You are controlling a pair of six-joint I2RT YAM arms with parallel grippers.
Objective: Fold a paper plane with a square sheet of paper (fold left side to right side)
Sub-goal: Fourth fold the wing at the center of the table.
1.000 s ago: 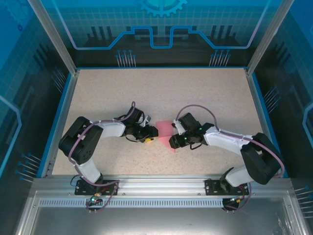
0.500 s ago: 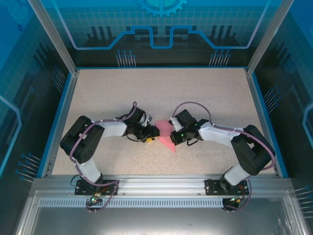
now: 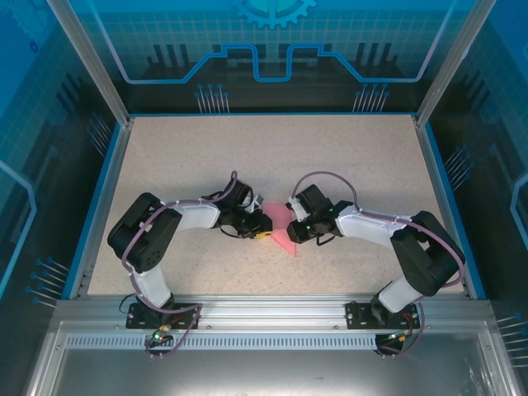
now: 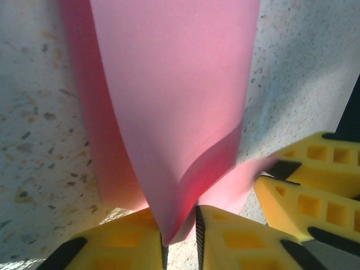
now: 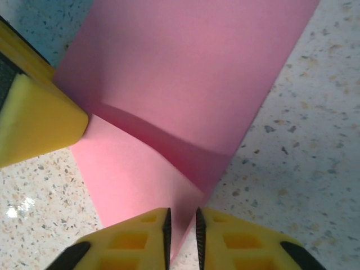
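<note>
The square sheet of paper (image 3: 281, 224) lies pink between my two grippers at mid-table. In the left wrist view the sheet (image 4: 169, 84) curls up off the table and its near corner sits between the yellow fingers of my left gripper (image 4: 179, 236), which stand a narrow gap apart. My left gripper (image 3: 264, 228) is at the sheet's left edge. My right gripper (image 3: 290, 234) is at its right edge. In the right wrist view the sheet (image 5: 185, 73) shows a raised flap, with a corner between the slightly parted fingers of the right gripper (image 5: 181, 236).
The speckled beige table (image 3: 272, 157) has a blue rim and transparent blue walls (image 3: 272, 49) around it. A metal rail (image 3: 272, 318) carrying the arm bases runs along the near edge. The other gripper's yellow finger (image 5: 34, 118) reaches into the right wrist view.
The right arm shifted slightly at the sheet's right edge. The left gripper slid a little right onto the left edge and its jaws narrowed. The sheet lies almost as before between them.
</note>
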